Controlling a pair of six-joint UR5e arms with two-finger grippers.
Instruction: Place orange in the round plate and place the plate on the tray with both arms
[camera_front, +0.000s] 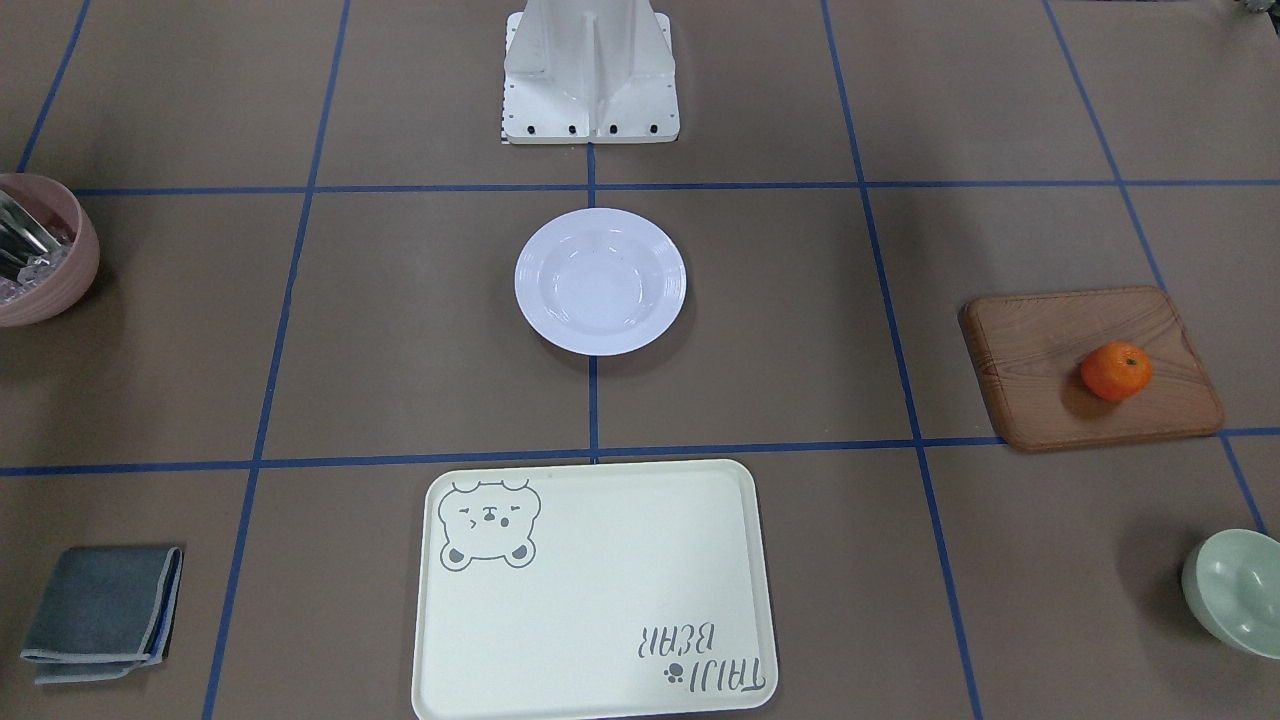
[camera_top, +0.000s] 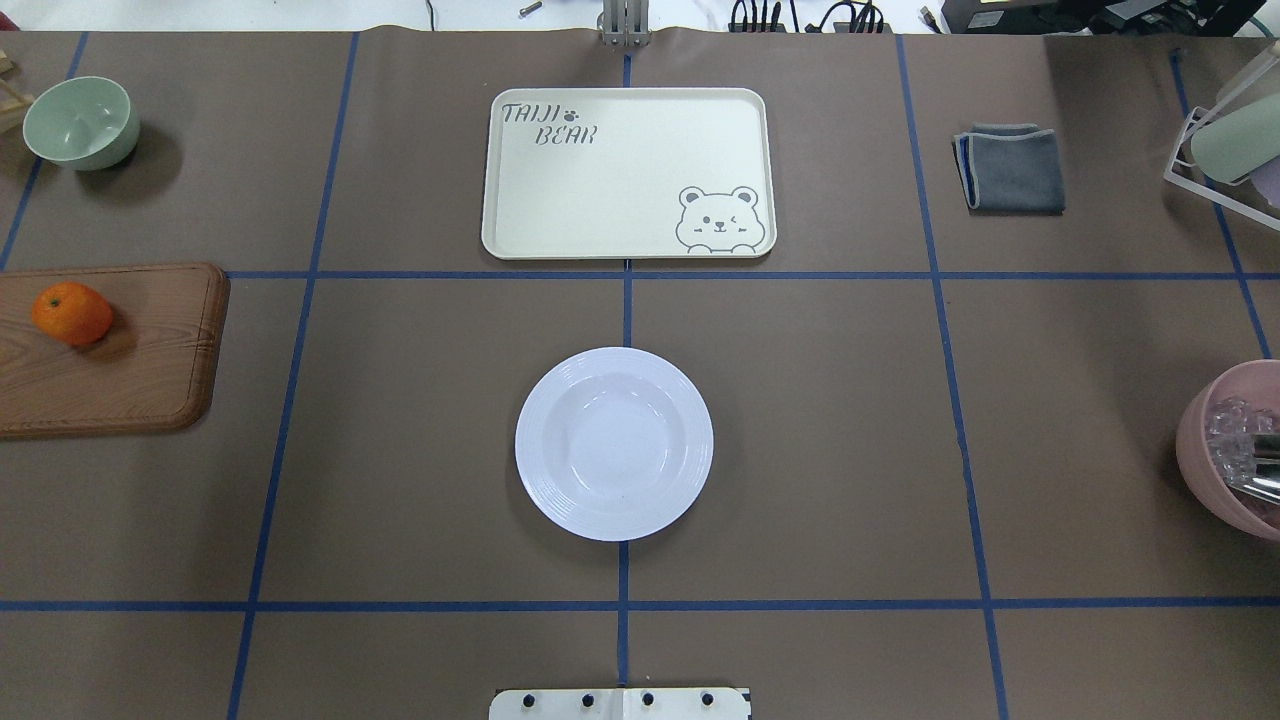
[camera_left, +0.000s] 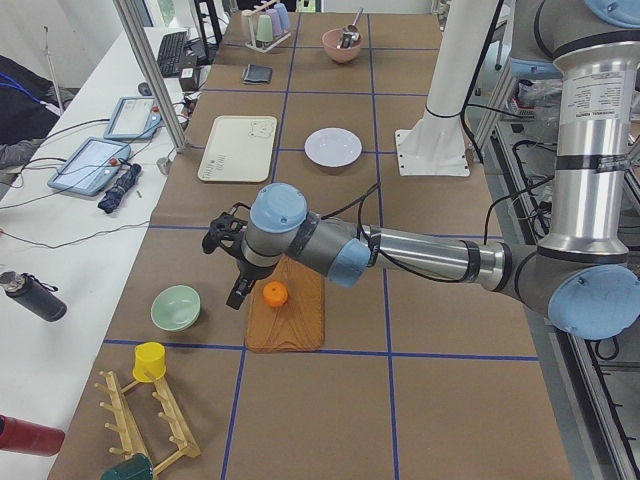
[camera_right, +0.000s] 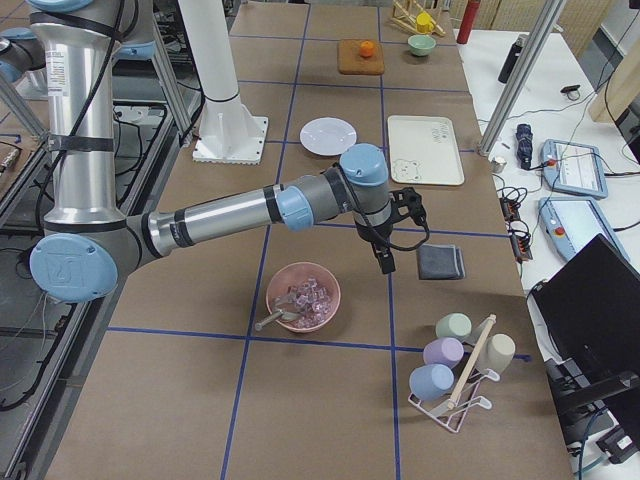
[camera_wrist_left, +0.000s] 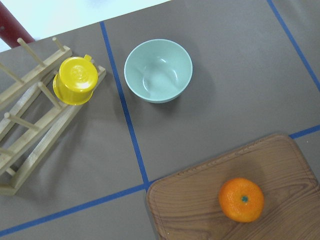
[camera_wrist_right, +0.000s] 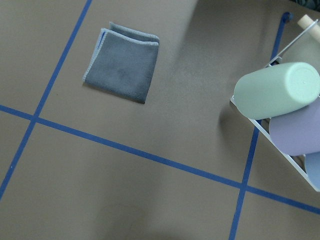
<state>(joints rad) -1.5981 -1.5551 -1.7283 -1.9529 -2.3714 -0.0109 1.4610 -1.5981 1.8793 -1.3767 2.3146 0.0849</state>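
The orange (camera_front: 1116, 371) (camera_top: 72, 313) (camera_wrist_left: 241, 199) lies on a brown wooden board (camera_top: 150, 350) at the robot's far left. The white round plate (camera_front: 600, 281) (camera_top: 613, 443) sits empty at the table's middle. Beyond it lies the cream bear tray (camera_front: 595, 590) (camera_top: 628, 172), also empty. My left gripper (camera_left: 232, 270) shows only in the exterior left view. It hovers above the table just beside the orange (camera_left: 275, 293), and it is open. My right gripper (camera_right: 390, 250) shows only in the exterior right view, above the table near a grey cloth (camera_right: 441, 262); it is open too.
A pale green bowl (camera_top: 80, 122) (camera_wrist_left: 158, 71) and a wooden rack with a yellow cup (camera_wrist_left: 75, 80) stand past the board. A pink bowl (camera_top: 1215, 450) of ice, the folded cloth (camera_top: 1012, 167) (camera_wrist_right: 122, 68) and a cup rack (camera_wrist_right: 280, 90) occupy the robot's right side.
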